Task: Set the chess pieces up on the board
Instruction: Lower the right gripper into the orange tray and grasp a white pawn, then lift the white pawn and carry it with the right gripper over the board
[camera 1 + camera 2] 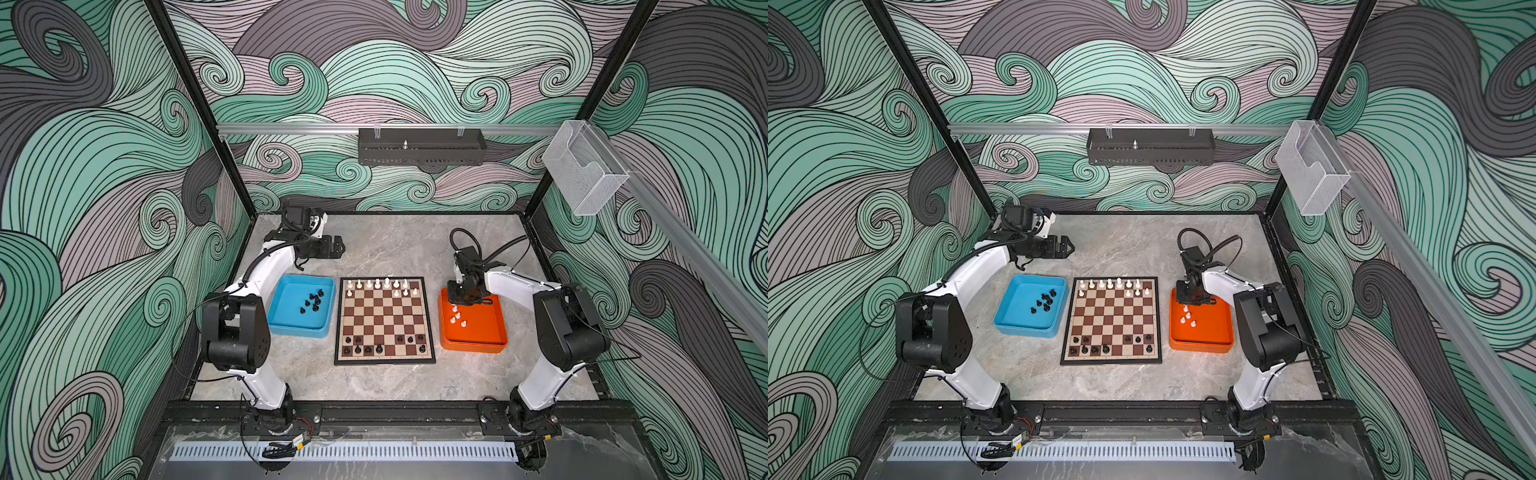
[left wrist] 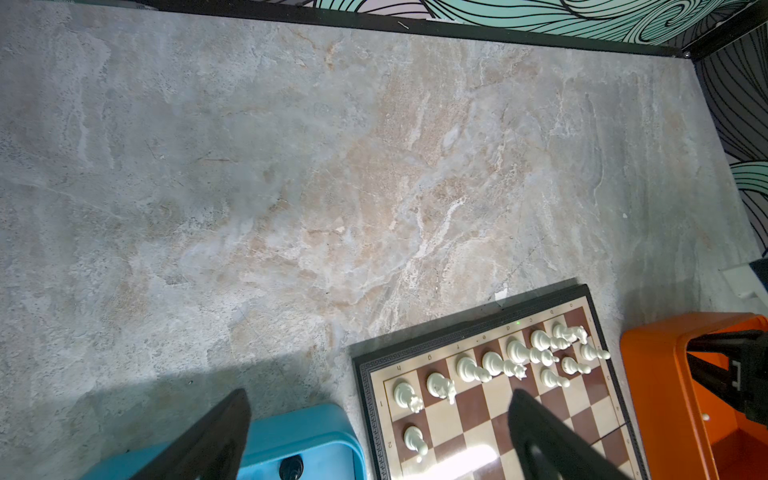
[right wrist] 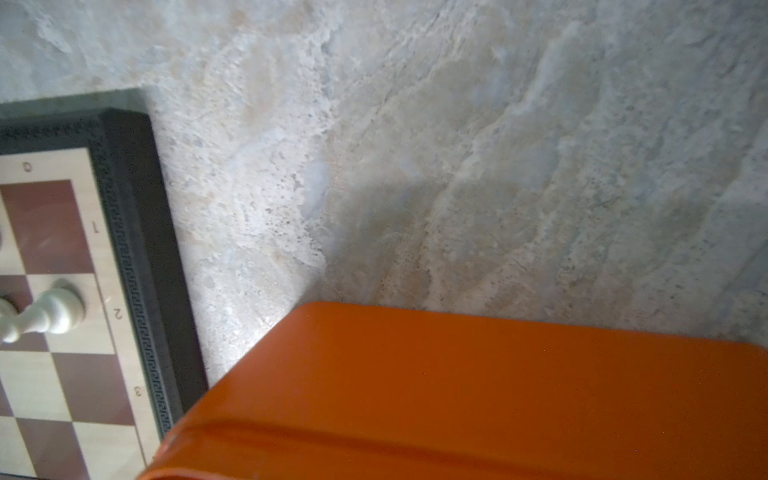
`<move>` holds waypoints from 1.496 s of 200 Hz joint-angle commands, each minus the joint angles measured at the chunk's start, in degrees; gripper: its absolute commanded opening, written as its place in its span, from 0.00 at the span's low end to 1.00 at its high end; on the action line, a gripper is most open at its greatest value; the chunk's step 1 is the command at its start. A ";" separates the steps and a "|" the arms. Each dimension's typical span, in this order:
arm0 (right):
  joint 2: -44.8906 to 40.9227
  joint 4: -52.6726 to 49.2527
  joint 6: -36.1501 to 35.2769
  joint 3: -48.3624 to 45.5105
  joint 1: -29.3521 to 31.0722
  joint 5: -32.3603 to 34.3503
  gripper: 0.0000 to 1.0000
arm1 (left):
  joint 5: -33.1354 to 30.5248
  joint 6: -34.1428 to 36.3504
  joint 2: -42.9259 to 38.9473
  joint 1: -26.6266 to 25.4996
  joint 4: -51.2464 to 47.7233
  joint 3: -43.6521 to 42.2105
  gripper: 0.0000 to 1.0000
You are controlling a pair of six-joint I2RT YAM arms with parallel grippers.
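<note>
A chessboard [image 1: 384,320] lies mid-tabletop [image 1: 395,249], between a blue tray [image 1: 299,330] and an orange tray [image 1: 473,347]. White chessmen [image 1: 386,284] stand along its far rows and black chessmen [image 1: 379,348] along its near rows, so setup looks about half done. Spare black pieces [image 1: 314,300] wait in the blue tray and spare white pieces [image 1: 457,316] in the orange, one colour per arm. The left gripper [image 1: 341,248] hovers beyond the blue tray, fingers [image 2: 216,440] spread wide and empty. The right gripper [image 1: 467,300] dips into the orange tray's far corner, probably fetching a white piece. Its fingers are nearly closed.
</note>
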 commanded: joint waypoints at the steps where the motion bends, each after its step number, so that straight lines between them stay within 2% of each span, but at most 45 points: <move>1: -0.21 -0.60 0.32 0.18 0.32 -0.20 0.19 | 0.91 -0.45 0.77 0.36 -1.29 1.88 0.99; 59: -2.30 -2.88 -0.11 1.79 0.36 -0.08 0.14 | 0.92 -0.43 0.86 0.36 -1.29 1.87 0.99; 165: -8.33 -11.25 -2.57 9.67 2.45 0.45 0.14 | 0.57 -0.98 0.80 0.36 -1.29 2.09 0.99; 236: 2.33 -11.18 -3.47 22.49 7.36 1.12 0.13 | -0.03 -0.94 -0.13 0.36 -0.92 1.55 0.99; 299: 10.26 -9.62 -1.99 27.28 11.02 1.99 0.13 | -0.01 -1.00 0.19 0.36 -0.85 1.54 0.99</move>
